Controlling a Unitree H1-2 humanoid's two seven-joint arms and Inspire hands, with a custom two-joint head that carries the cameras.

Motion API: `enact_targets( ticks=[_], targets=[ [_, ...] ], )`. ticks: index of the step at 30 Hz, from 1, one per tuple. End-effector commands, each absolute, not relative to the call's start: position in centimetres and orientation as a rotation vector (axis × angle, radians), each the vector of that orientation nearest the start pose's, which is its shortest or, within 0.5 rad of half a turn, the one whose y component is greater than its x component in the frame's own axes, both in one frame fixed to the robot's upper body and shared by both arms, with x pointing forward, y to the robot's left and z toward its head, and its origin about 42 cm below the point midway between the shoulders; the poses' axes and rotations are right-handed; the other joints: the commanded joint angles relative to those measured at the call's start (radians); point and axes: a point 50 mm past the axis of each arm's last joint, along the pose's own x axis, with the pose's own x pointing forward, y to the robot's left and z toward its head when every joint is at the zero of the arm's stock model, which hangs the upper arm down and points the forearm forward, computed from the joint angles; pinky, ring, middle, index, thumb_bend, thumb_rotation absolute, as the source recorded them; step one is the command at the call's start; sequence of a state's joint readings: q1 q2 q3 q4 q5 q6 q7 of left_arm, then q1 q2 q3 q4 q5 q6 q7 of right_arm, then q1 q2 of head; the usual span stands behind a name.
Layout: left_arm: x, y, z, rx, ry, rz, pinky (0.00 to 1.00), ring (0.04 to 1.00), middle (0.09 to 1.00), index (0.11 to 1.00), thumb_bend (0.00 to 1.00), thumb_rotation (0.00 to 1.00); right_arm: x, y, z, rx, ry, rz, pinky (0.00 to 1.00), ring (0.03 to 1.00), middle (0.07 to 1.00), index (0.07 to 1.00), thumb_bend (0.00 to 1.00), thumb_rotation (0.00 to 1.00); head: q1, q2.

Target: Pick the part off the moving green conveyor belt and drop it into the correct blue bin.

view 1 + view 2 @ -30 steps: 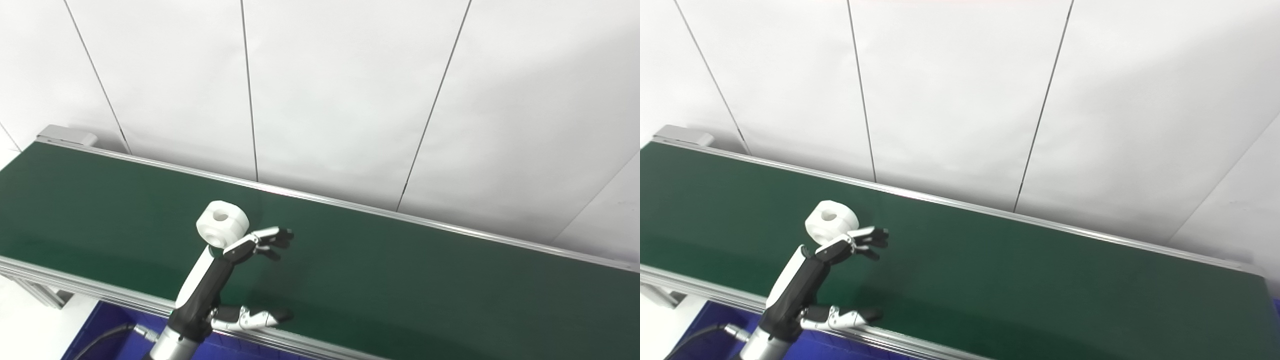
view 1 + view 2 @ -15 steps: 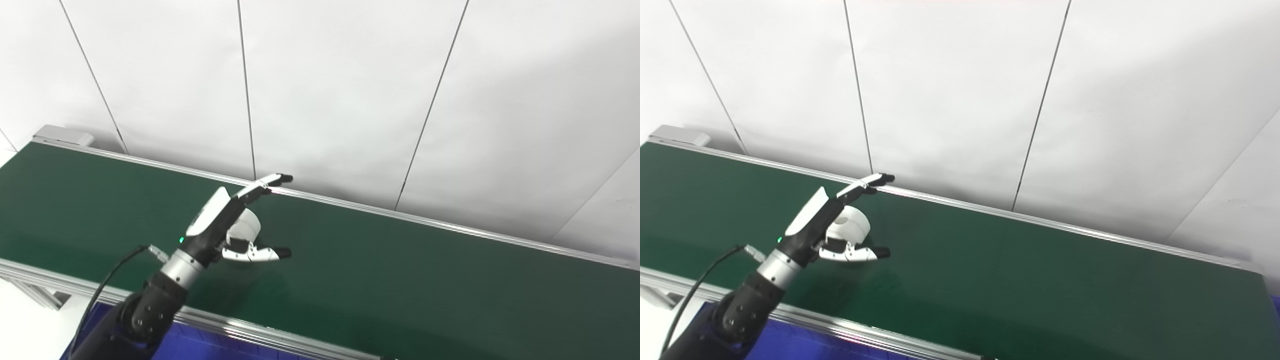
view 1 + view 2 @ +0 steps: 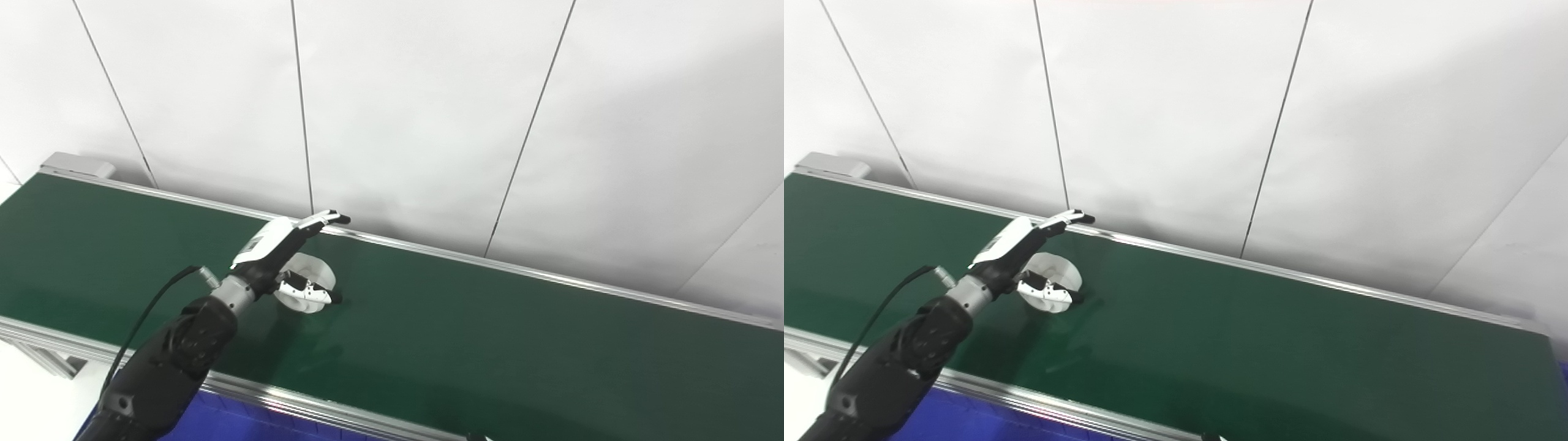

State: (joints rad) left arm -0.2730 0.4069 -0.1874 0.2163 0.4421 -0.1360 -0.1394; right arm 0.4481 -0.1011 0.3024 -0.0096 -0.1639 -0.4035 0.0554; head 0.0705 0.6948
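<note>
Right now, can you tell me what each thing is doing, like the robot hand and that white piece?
Left robot hand: reaching over the belt, fingers apart around the white part, not closed on it.
White part: on the green conveyor belt, between finger and thumb, not lifted.
Green conveyor belt: carrying only that one part; motion cannot be told from a still picture.
Blue bin: just below the belt's near edge, mostly hidden.
Right robot hand: barely in view, just a tip at the bottom edge.

White round part (image 3: 306, 283) on green belt (image 3: 490, 343).

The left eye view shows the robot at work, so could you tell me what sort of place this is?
Probably a factory-style sorting station or test cell: a long green conveyor belt with metal side rails, a blue bin below its near edge, and plain white wall panels behind.
</note>
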Motion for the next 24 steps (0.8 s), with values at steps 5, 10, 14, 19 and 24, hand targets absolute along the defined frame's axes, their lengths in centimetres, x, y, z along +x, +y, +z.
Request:
enact_targets(
  ticks=[5, 10, 14, 19, 24],
  targets=[
    [39.2, 28.9, 16.0, 1.026, -0.134, -0.360, 1.00, 0.982, 0.974, 0.871, 0.94, 0.10, 10.6, -17.2, 4.7, -0.116, -0.054, 0.326, 0.66, 0.753, 0.796, 0.830, 0.67, 0.13, 0.002, 0.002],
    [39.3, 28.7, 15.9, 1.099, -0.046, -0.452, 1.00, 0.999, 0.995, 0.879, 0.93, 0.07, 10.5, -17.2, 4.7, -0.104, -0.053, 0.322, 0.67, 0.756, 0.797, 0.828, 0.66, 0.14, -0.001, 0.010],
    [39.3, 28.5, 15.7, 1.138, 0.034, -0.543, 1.00, 1.000, 0.997, 0.875, 0.94, 0.02, 10.4, -17.2, 4.8, -0.092, -0.053, 0.319, 0.67, 0.758, 0.799, 0.830, 0.66, 0.14, 0.000, 0.014],
    [39.2, 28.1, 15.4, 1.154, 0.122, -0.604, 0.95, 0.962, 0.947, 0.817, 0.87, 0.00, 10.4, -17.3, 4.9, -0.089, -0.054, 0.315, 0.66, 0.754, 0.796, 0.826, 0.66, 0.14, 0.002, 0.017],
    [39.1, 27.6, 15.0, 1.102, 0.175, -0.559, 0.41, 0.472, 0.623, 0.653, 0.51, 0.00, 10.6, -17.3, 5.0, -0.086, -0.059, 0.305, 0.66, 0.748, 0.793, 0.822, 0.66, 0.15, 0.000, 0.026]
  ],
)
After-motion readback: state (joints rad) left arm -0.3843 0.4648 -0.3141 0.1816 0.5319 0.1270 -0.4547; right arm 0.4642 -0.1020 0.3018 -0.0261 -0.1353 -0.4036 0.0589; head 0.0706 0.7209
